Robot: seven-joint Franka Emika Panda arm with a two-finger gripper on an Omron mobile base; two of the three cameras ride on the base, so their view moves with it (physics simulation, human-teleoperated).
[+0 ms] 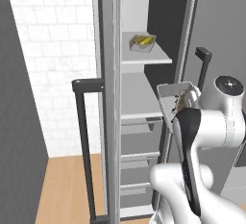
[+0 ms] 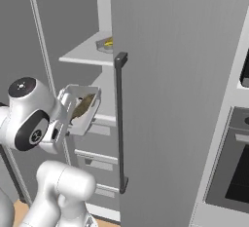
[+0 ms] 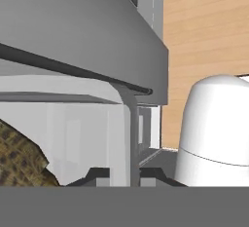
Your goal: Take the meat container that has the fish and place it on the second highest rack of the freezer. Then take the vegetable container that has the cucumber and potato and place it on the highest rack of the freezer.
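Observation:
My gripper (image 3: 124,175) is shut on the thin wall of the grey meat container (image 1: 169,94) (image 2: 73,105), which it holds tilted in front of the open freezer (image 1: 139,93). The olive-brown fish (image 2: 83,105) (image 3: 19,158) lies inside the container. The container hangs just outside the second highest rack (image 1: 137,103), a little to its right. The vegetable container (image 1: 141,42) (image 2: 106,44), with yellowish and greenish pieces in it, sits on the highest rack (image 1: 144,57). In the left base view my own arm hides the fingers.
Both freezer doors stand open, one with a black bar handle (image 1: 81,146) at the left, the other (image 2: 120,123) close beside the arm on the right. Drawers (image 1: 139,155) fill the freezer's lower part. An oven (image 2: 233,162) stands at the far right. Wooden floor (image 1: 62,184) lies left.

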